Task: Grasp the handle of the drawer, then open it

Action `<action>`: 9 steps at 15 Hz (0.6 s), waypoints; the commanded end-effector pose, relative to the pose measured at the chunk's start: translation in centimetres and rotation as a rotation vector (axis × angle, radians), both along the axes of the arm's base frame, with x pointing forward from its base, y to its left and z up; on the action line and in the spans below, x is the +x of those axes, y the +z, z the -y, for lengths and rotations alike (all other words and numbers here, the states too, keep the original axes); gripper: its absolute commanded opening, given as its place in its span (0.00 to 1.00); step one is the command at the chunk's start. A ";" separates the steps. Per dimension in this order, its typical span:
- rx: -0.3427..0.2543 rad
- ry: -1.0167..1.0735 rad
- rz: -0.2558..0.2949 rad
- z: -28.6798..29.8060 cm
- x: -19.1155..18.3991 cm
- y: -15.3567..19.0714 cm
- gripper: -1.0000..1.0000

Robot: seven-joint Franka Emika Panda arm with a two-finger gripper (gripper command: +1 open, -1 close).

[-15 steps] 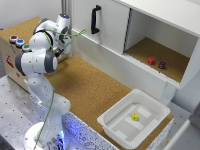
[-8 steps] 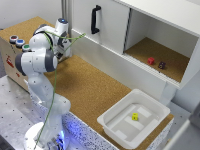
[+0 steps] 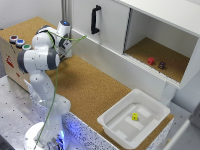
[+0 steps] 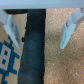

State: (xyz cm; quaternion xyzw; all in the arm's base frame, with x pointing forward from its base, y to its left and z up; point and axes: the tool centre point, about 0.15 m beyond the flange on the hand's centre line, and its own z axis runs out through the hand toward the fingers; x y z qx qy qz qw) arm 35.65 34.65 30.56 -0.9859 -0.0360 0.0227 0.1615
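The slim black D-shaped bar handle (image 3: 95, 19) stands upright on the flat white drawer panel (image 3: 105, 25), at about the middle of its height, so it is free to be taken from the front. The white arm's gripper (image 3: 70, 49) is well apart from the handle, low over the brown cork table (image 3: 95, 90). In the wrist view its two pale fingers (image 4: 12, 30) are spread wide with nothing between them, probably kept ready to close around the bar. The approach appears not yet done.
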 end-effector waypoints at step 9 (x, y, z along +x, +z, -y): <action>0.068 -0.016 -0.023 1.6 -1.4 -1.5 0.00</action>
